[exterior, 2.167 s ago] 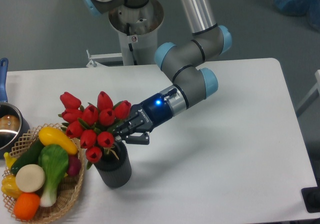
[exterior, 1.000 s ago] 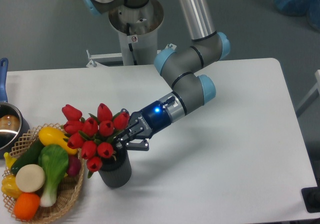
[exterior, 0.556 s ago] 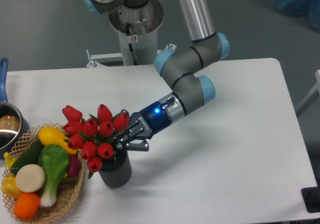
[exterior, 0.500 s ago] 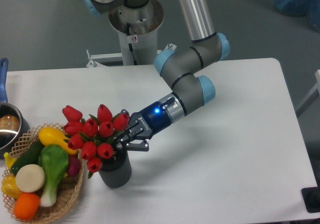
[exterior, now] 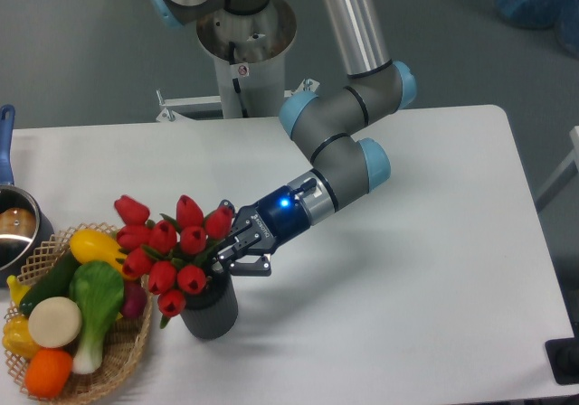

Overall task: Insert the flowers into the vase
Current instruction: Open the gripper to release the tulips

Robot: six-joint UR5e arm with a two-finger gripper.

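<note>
The flowers, a bunch of red tulip buds with green leaves, stand with their stems down in the vase, a small dark grey cylinder near the table's front left. The buds spread wider than the vase rim and lean left over it. My gripper reaches in from the right, just above the rim, shut on the stems below the buds. The stems and the vase's mouth are mostly hidden by the buds and my fingers.
A wicker basket of toy vegetables sits directly left of the vase, almost touching it. A steel pot with a blue handle is at the far left edge. The arm's base column stands behind the table.
My gripper and the flowers have sunk a little lower towards the vase. The bunch sits deeper than before.
</note>
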